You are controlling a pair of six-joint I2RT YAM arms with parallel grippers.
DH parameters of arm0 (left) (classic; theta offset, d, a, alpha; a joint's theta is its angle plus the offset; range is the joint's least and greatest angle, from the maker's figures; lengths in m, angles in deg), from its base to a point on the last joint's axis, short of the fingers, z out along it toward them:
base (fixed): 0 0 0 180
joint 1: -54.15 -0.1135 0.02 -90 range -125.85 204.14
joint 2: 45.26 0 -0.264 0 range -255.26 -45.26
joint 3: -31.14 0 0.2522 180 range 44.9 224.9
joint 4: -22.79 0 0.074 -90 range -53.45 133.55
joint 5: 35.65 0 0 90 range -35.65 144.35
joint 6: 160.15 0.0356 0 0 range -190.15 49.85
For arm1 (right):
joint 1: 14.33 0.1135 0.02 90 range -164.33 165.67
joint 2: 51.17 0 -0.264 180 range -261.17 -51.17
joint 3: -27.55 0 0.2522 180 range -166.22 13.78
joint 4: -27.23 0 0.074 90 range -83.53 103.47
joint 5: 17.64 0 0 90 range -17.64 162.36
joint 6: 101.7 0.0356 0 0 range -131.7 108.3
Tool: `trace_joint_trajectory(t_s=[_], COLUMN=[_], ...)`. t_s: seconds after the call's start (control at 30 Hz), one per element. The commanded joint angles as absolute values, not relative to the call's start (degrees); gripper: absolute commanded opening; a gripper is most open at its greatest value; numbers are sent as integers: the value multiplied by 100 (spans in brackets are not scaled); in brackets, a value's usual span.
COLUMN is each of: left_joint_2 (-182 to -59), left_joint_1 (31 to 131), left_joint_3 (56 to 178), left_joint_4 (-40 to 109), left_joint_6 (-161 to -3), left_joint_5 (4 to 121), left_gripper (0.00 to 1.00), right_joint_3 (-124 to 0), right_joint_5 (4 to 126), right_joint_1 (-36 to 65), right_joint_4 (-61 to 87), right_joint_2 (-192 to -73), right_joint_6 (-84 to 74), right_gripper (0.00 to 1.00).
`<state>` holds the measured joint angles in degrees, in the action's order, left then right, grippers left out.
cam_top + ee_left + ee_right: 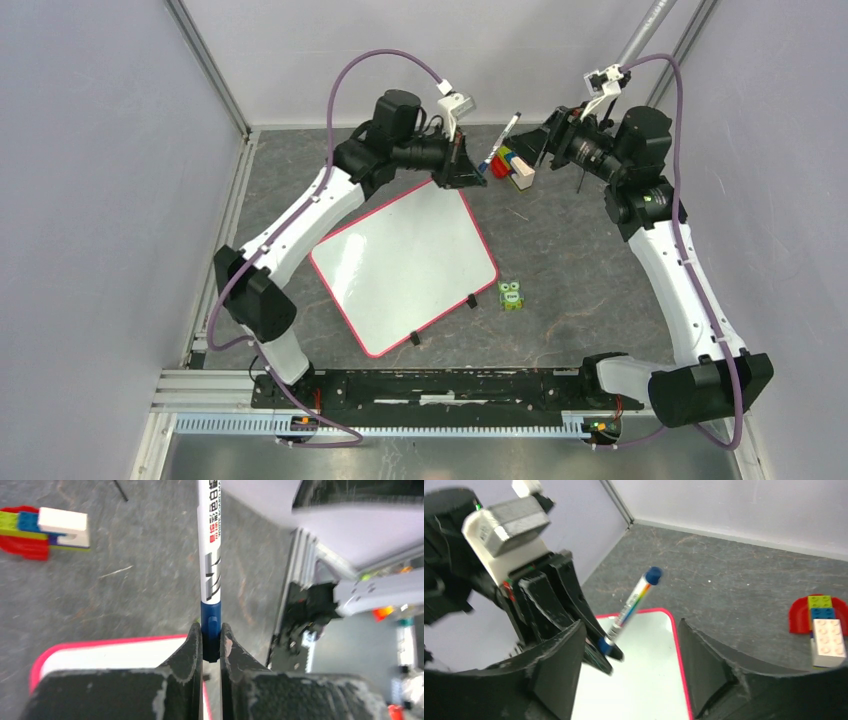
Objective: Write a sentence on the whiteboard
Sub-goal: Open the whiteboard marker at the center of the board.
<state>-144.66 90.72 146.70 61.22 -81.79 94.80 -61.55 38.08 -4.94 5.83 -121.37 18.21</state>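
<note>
Whiteboard [400,265] lies flat; left fingers [192,645] pinch marker [210,555] printed "WHITE BOARD"; right fingers [709,665] apart.

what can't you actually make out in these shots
- marker, left wrist view: upper end cut off by the frame's top edge. Lower blue end is pinched in the left gripper, so cap or tip is unclear.
- whiteboard, left wrist view: mostly hidden behind the gripper body.
- small green object, top view: too small to identify.
- marker label, right wrist view: blurred.
</note>
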Motion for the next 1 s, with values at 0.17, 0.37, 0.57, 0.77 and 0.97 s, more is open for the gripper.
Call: trace_joint_trajectory(t_s=[0.17,0.37,0.57,0.77,0.97], left_joint_2=[-13461,-13333,-13326,-13381,-13469], left_joint_1=[9018,9217,9790,10054,10388], left_joint_3=[14635,14562,14537,14588,14636], left_joint_4=[8618,9097,9217,9270,9438], left_joint_6=[-4134,-3003,-2521,-2370,-2076], left_joint_5=[9176,8492,7658,7442,6956], left_gripper=[2,2,2,2,2], right_joint_3=[-6957,-6715,-6655,-6527,-6415], right_joint_5=[1812,749,809,1297,1624], right_joint_1=[-916,-962,-632,-282,70], right_joint_4=[-644,-318,-668,-1603,-2060], right_joint_2=[-12319,-12243,-12236,-12369,-12390], right_joint_6=[-1,199,130,-556,-1049], right_gripper=[95,98,95,85,71])
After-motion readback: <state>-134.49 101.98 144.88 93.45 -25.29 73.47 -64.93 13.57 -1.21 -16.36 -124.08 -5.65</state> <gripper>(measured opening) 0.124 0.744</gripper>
